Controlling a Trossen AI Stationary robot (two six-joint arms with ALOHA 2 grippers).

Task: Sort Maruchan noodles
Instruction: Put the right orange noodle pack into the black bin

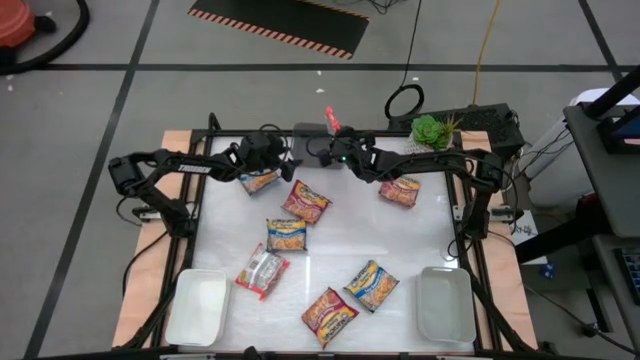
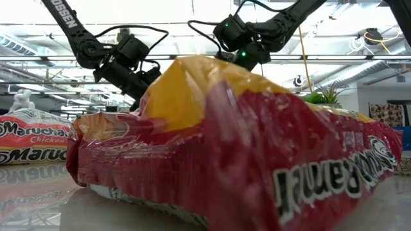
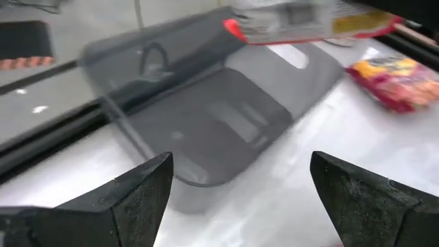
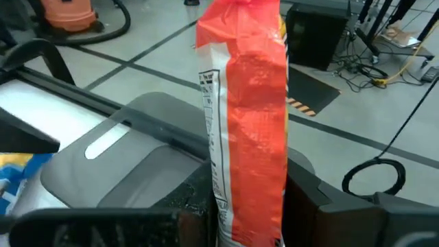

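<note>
Several Maruchan packets lie flat on the white table in the high view: red ones [image 1: 305, 200] [image 1: 400, 190], blue-and-yellow ones [image 1: 287, 235] [image 1: 372, 285], and others nearer. My right gripper [image 1: 338, 150] is at the far edge, over the grey bin [image 4: 130, 158], shut on an orange-red packet [image 4: 247, 103]. My left gripper [image 3: 236, 185] is open beside it, facing the same bin [image 3: 206, 116], with a packet [image 1: 260, 181] on the table just beneath it. The held packet also shows in the left wrist view [image 3: 309, 20]. My right gripper pinches the orange-red packet between its two fingers by one end [image 4: 240, 199]. The rest of the packet sticks out forward past the fingers, edge-on. It is lifted clear, above the grey bin.
Two white trays sit at the near corners [image 1: 198, 305] [image 1: 445, 300]. A big red packet [image 2: 244, 147] fills the low view, with a Maruchan chicken packet [image 2: 32, 138] to its left. A small green plant [image 1: 430, 128] stands at the far right edge.
</note>
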